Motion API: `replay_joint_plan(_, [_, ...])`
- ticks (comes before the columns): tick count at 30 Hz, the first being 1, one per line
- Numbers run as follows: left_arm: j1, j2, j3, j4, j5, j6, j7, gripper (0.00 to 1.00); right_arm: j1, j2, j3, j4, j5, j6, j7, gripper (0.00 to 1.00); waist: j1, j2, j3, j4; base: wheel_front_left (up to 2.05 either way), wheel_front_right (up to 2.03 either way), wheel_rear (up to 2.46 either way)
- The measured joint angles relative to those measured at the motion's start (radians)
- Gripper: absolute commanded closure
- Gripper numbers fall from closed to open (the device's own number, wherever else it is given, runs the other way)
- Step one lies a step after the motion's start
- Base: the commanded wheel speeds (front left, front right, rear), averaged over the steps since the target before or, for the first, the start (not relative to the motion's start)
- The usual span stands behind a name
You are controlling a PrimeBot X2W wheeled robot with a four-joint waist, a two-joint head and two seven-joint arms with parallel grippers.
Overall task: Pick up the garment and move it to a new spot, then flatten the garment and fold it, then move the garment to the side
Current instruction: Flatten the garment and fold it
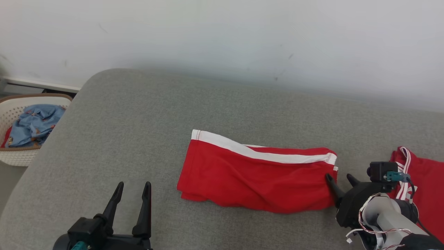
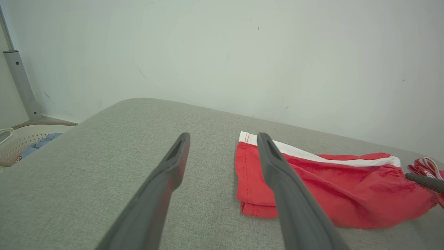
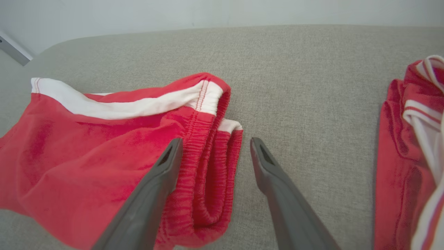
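A pair of red shorts (image 1: 256, 180) with a white side stripe lies folded near the middle of a grey padded surface (image 1: 138, 114), its elastic waistband end pointing to 3 o'clock and its leg hem to 9 o'clock. The right pincer (image 1: 339, 177) sits at about 4 o'clock, right at the waistband end, its two dark fingers spread apart and gripping nothing. Seen from its own wrist, one finger is over the gathered waistband and the other is over bare grey fabric just beside it; whether either tip touches the cloth cannot be told. The left pincer (image 1: 134, 184) is at 7 o'clock, well apart from the shorts, fingers also spread and empty, above bare surface. A second red garment (image 1: 426, 187) with white trim is bunched at the 3 o'clock edge, near the right arm. Off the surface at 9 o'clock stands a pale basket (image 1: 17, 158) holding a blue cloth (image 1: 34, 125). A plain white wall (image 1: 222, 34) runs behind.
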Motion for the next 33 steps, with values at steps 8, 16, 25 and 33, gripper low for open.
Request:
replay_joint_plan(8, [-0.001, -0.008, 0.015, -0.010, 0.011, 0.000, 0.000, 0.00, -0.026, 0.031, 0.027, 0.116, 0.013, -0.001, 0.109, 0.00, 0.0000, 0.0000, 0.029, 0.043, 0.00, 0.00, 0.00])
replay_joint_plan(16, [0.000, -0.017, 0.036, -0.012, 0.015, 0.000, 0.000, 0.00, -0.077, 0.048, 0.041, 0.174, 0.019, 0.006, 0.175, 0.09, 0.0000, 0.0000, 0.042, 0.048, 0.00, 0.00, 0.00])
replay_joint_plan(25, [0.026, -0.028, 0.077, -0.018, 0.021, 0.000, 0.000, 0.00, -0.115, 0.062, 0.043, 0.202, 0.025, 0.032, 0.204, 1.00, 0.0000, 0.0000, 0.049, 0.033, 0.00, 0.00, 0.00])
replay_joint_plan(33, [0.036, -0.036, 0.086, -0.018, 0.028, 0.000, 0.000, 0.00, -0.149, 0.014, 0.021, 0.238, 0.028, 0.044, 0.178, 1.00, 0.0001, 0.0000, 0.042, -0.005, 0.00, 0.00, 0.00])
